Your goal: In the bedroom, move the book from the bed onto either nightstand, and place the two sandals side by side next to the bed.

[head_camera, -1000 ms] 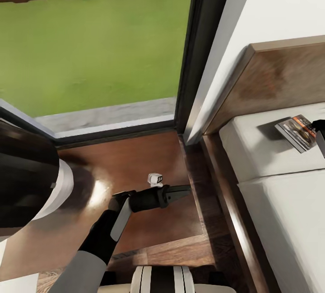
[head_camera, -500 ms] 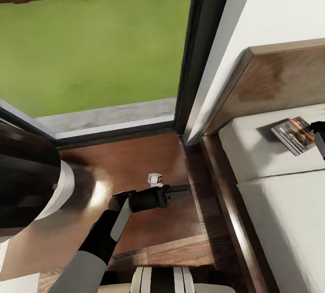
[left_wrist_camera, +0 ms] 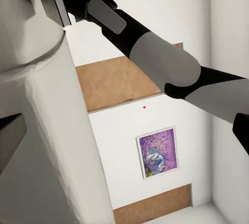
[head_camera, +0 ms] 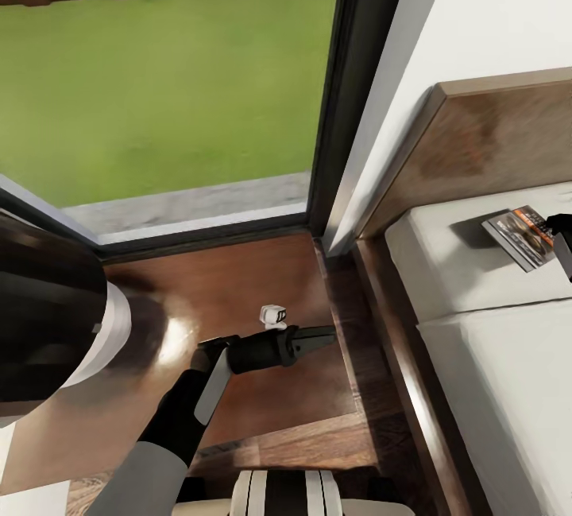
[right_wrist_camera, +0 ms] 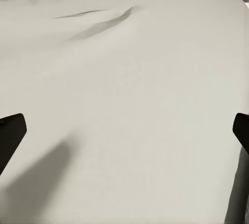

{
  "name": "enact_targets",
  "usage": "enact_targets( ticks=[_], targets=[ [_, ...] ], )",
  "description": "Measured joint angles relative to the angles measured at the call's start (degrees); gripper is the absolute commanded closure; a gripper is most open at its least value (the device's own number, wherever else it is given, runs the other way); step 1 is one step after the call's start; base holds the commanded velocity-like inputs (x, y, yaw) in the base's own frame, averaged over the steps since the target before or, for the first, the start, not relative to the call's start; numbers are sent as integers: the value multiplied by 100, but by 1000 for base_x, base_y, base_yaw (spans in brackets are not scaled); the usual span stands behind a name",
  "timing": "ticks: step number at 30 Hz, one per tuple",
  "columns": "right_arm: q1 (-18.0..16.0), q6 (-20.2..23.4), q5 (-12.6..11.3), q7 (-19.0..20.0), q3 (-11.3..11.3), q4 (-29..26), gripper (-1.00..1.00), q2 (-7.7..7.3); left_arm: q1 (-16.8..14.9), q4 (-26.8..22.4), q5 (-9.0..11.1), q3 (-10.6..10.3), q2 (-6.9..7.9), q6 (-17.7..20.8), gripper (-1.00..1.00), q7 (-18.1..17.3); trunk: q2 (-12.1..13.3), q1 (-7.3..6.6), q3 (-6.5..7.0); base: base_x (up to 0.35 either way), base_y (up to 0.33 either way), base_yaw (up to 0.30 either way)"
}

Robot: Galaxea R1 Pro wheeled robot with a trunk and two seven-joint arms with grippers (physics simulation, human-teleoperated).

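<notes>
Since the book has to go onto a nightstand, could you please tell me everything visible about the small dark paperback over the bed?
The small thin paperback with a dark cover, orange lettering and a pale picture appears tilted and raised off the off-white mattress near the dark brown wooden headboard, casting a shadow to its left. It appears closed. A dark part of the robot sits at its right edge; contact cannot be judged.

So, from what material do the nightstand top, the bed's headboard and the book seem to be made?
The nightstand top looks like dark brown wood with a glossy finish: a bright reflection sits on it. The headboard looks like matte brown wood with blotchy grain. The book seems a thin paperback with a printed cover, probably paper.
</notes>
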Motion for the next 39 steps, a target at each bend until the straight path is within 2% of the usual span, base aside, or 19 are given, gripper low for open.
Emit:
enact_targets(
  ticks=[6,10,24,31,39],
  targets=[
    [0,0,0,0,0,0,-100,0,0,0,0,0,0,0,-100,2,0,0,0,0,0,0],
    [-1,8,4,-3,4,112,-100,0,0,0,1,-2,0,0,-100,-1,159,-87,71,0,0,0],
    [-1,1,-2,1,3,118,-100,0,0,0,-3,-7,0,0,-100,0,160,-88,72,0,0,0],
    [3,-5,-40,8,-4,197,-100,1,0,0,0,-8,0,0,-100,-1,440,-241,196,0,0,0],
    [3,-4,-43,12,-5,201,-100,1,0,0,0,-8,0,0,-100,-1,441,-241,197,0,0,0]
  ],
)
